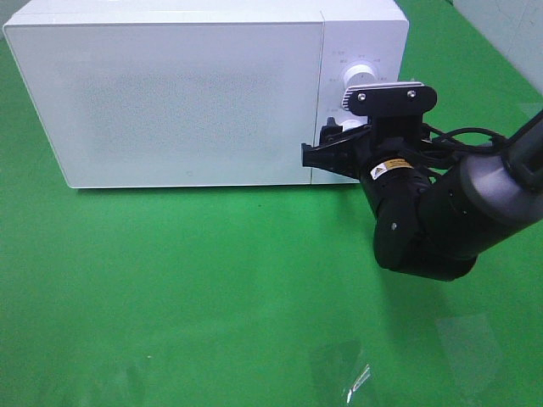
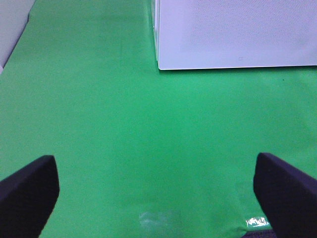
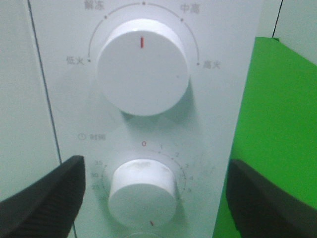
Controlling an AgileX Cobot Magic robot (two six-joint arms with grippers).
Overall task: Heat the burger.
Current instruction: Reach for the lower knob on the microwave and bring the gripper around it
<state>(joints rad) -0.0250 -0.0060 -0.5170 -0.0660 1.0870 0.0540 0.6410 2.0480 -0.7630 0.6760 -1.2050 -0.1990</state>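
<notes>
From high up, the right pincer (image 1: 321, 157) sits at the control panel of the closed microwave (image 1: 170, 93) on the green tabletop (image 1: 212, 288). The burger is out of sight, so its heading cannot be told.

Left wrist: the left pincer (image 2: 158, 193) is spread wide and empty above the tabletop.

Right wrist: the right pincer (image 3: 156, 196) is released, its fingers flanking the timer knob (image 3: 143, 191) without touching it.

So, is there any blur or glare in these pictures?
High view: sharp, with glare on the green mat. Left wrist view: left claw fingers blurred, faint sheen on the mat. Right wrist view: upper knob crisp, right claw fingers fuzzy.
</notes>
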